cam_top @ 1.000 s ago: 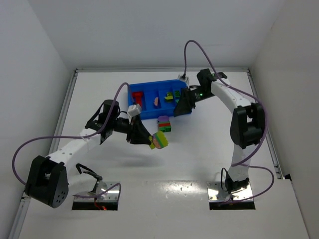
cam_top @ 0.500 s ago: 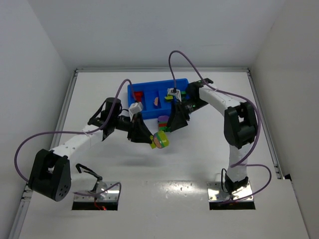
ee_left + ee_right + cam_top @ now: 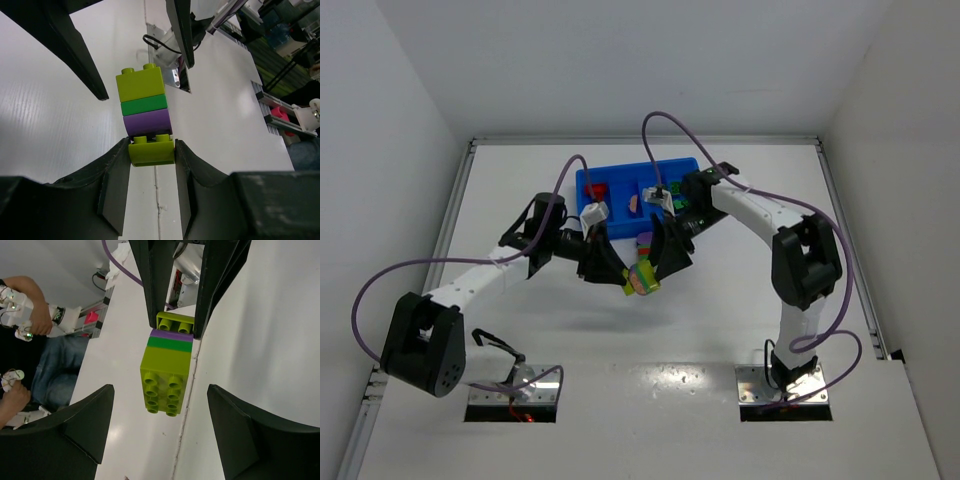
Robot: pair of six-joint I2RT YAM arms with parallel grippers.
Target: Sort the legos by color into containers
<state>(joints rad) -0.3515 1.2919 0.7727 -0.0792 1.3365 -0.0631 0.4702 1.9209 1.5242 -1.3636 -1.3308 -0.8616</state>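
We see the left jaws clamped on one end of a yellow-green, green and purple stack of plastic toy bricks (image 3: 145, 107), over the white worktop (image 3: 720, 320) near the blue plastic tray (image 3: 620, 170). The right jaws stand wide apart; they flank its other end.

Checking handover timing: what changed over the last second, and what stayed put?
The right gripper swung from the right end of the blue tray toward the left gripper; its open fingers now flank the free end of the lego stack. The left gripper stayed shut on the stack's end brick; the tray did not shift.
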